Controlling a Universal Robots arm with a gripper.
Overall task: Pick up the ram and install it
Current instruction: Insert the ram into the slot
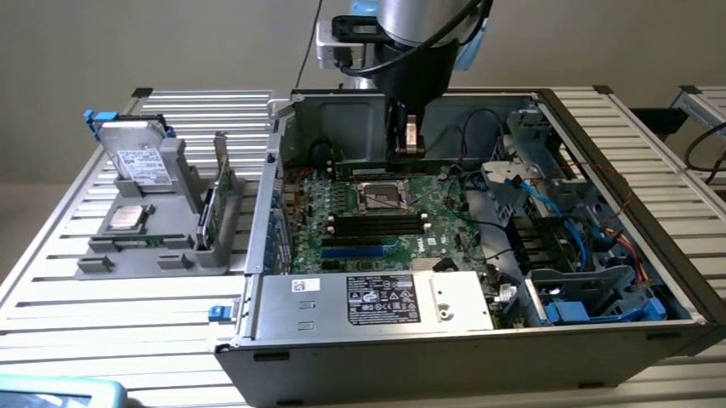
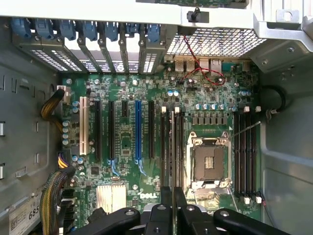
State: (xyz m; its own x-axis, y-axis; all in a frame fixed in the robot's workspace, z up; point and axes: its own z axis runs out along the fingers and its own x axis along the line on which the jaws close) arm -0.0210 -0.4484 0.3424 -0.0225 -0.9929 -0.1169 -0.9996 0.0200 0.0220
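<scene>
While in claw point(image 2: 172, 195), ram point(image 2: 172, 147) over DELL motherboard point(image 2: 128, 100)

An open computer case point(image 1: 454, 348) lies on its side on a slatted table point(image 1: 102, 314). Inside it, a green motherboard point(image 1: 375, 217) point(image 2: 127, 93) carries a CPU socket point(image 1: 383, 197) point(image 2: 209, 161), a blue expansion slot point(image 2: 138, 129), a white slot point(image 2: 82, 125) and a finned heat sink point(image 2: 111, 197). A labelled power supply point(image 1: 380, 299) sits beside the board. Blue cables point(image 1: 545, 200) run through the drive bay area. A yellow and black cable bundle point(image 2: 51, 196) lies along the board edge. On the exterior view's left, a gray fixture point(image 1: 136, 246) holds a hard drive point(image 1: 142, 161), a processor chip point(image 1: 125, 218) and an upright card point(image 1: 219, 183).
</scene>
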